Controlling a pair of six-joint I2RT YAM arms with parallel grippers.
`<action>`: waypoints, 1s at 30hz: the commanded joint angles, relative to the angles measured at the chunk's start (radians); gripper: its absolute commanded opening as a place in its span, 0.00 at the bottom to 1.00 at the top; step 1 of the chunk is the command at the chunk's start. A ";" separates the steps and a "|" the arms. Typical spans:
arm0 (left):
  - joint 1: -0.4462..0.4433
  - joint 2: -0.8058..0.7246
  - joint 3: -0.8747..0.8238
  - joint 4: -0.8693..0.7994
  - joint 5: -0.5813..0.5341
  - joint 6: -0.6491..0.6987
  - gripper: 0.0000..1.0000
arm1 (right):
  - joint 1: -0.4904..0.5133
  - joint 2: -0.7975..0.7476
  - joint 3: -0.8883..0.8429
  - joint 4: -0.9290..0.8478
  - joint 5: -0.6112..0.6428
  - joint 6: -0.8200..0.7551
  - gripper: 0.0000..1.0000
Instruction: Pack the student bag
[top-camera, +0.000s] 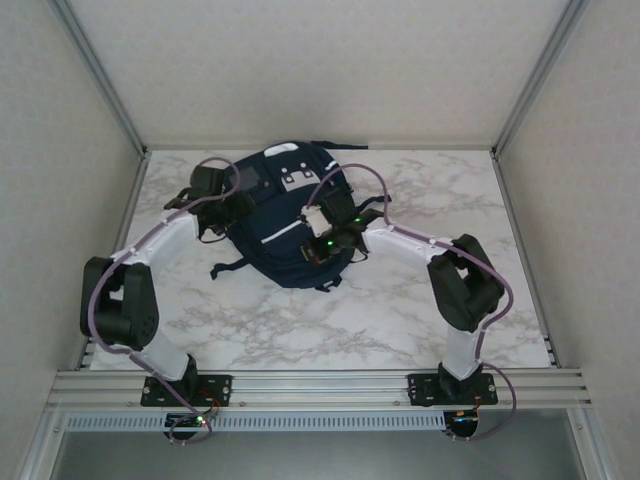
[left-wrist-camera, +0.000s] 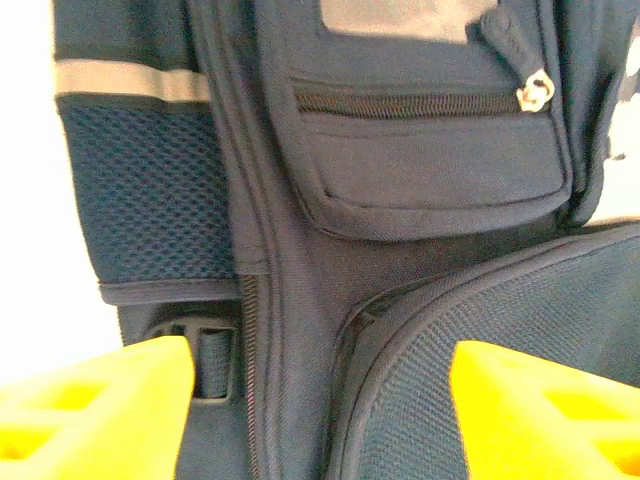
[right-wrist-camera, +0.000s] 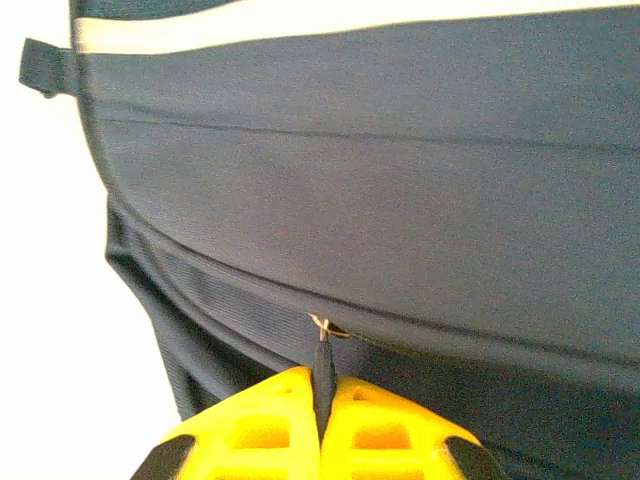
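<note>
The student bag (top-camera: 283, 252), dark navy with white stripes, lies in the middle of the marble table. My left gripper (top-camera: 222, 206) is at the bag's left side. In the left wrist view it (left-wrist-camera: 320, 420) is open, its yellow fingers (left-wrist-camera: 100, 410) wide apart over the bag's fabric (left-wrist-camera: 300, 300), with nothing between them. A small front pocket with a metal zip pull (left-wrist-camera: 535, 90) lies just beyond. My right gripper (top-camera: 318, 240) sits on the bag's right half. In the right wrist view it (right-wrist-camera: 323, 405) is shut on a dark zip pull tab (right-wrist-camera: 323, 365) at a zip seam of the bag (right-wrist-camera: 400, 200).
Dark straps (top-camera: 228, 267) trail from the bag onto the table (top-camera: 400, 310) at the near left. Grey walls and metal posts (top-camera: 105, 85) close in the back and sides. A metal rail (top-camera: 320, 385) runs along the near edge.
</note>
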 joint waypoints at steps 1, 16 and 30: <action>-0.030 -0.145 -0.080 -0.026 -0.001 -0.142 0.78 | 0.062 0.058 0.106 0.067 -0.070 0.073 0.00; -0.247 -0.231 -0.379 0.347 -0.130 -0.759 0.76 | 0.089 0.069 0.130 0.045 -0.033 0.075 0.00; -0.236 -0.234 -0.450 0.312 -0.241 -0.714 0.00 | -0.072 -0.094 -0.071 -0.046 0.127 -0.016 0.00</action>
